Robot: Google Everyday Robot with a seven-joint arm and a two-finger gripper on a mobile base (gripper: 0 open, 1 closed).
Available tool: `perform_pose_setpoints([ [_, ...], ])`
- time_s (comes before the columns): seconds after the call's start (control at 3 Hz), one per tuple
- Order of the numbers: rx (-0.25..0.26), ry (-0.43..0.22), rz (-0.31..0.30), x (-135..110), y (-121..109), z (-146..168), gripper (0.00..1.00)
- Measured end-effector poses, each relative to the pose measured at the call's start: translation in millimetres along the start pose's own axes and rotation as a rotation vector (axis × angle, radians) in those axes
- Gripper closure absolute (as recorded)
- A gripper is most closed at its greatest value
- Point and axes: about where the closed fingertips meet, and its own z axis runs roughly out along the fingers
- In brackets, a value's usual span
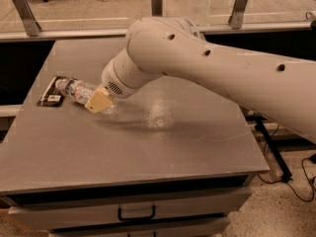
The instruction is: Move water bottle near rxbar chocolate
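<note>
1. A grey lab table (pixel 197 147) stands before a low glass barrier (pixel 197 4) on a bare floor, with the robot's single pale arm (pixel 222 68) reaching across it from the right.
2. The gripper (pixel 100 101) sits low over the left part of the tabletop, at the base end of the water bottle (pixel 75 89). Whether it is clamped on the bottle or has let go cannot be told from this angle.
3. The water bottle lies on its side, its capped end touching or just overlapping the rxbar chocolate (pixel 51 92), a flat black wrapper lying on the table.
4. Judged from this layout, the bottle is already near the bar, and the step in hand appears to be the placing or release.
5. To finish well, the gripper should let the bottle settle fully on the surface. It should then draw back up and to the right, so the round bottle is neither nudged nor set rolling.
6. The bar lies close to the table's left edge, so any further push leftward risks sliding it, or the bottle, off the side.
7. Open tabletop lies to the right and toward the front edge, above the drawers (pixel 136 212), giving the arm room to retreat.
</note>
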Motion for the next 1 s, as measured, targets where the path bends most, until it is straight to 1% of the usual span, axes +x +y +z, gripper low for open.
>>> perform_pose_setpoints([
  [0.33, 0.014, -0.003, -0.016, -0.6, 0.8, 2.8, 0.0],
  [1.0, 0.036, -0.011, -0.048, -0.7, 5.3, 1.2, 0.0],
])
